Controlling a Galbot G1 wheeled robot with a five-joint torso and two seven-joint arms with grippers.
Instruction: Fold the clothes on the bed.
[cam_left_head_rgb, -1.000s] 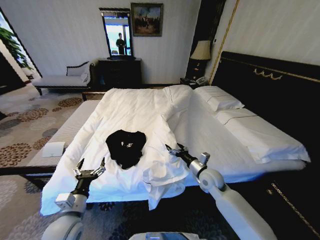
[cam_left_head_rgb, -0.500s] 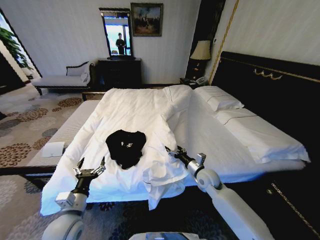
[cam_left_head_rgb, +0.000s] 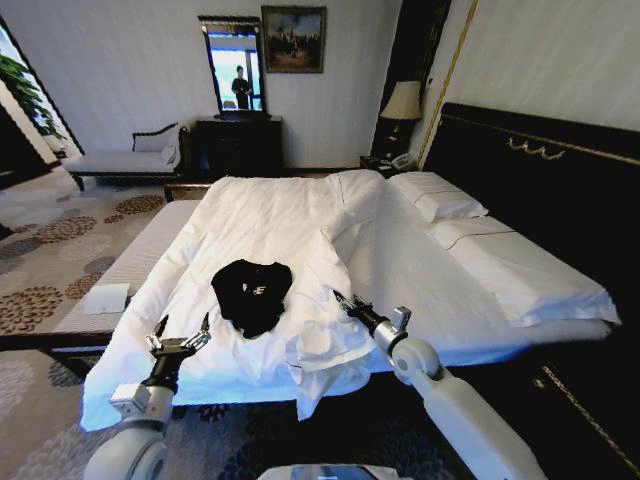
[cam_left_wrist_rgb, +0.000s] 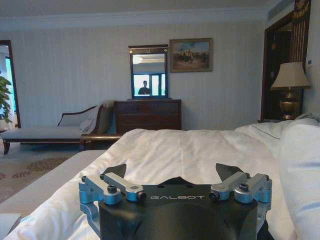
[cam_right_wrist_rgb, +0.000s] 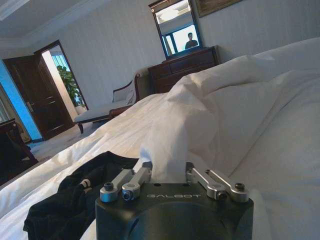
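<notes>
Black T-shirt (cam_left_head_rgb: 251, 292) lies crumpled on the bed (cam_left_head_rgb: 420, 270), sleeves and lettering hard to make out. Left gripper (cam_left_head_rgb: 179, 335), at its 7 o'clock, fingers wide. Right gripper (cam_left_head_rgb: 344, 299), at 3 o'clock, fingers narrow, closing on the white duvet.

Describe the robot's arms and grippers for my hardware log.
Both arms have glossy white rounded shells with grey wrist blocks. The left gripper and right gripper have black bodies marked GALBOT, silver-blue metal linkages with black screws, and dark pointed fingers.

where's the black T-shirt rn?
Head view: the black T-shirt lies crumpled on the bed's white duvet near its foot, between left gripper and right gripper.
</notes>
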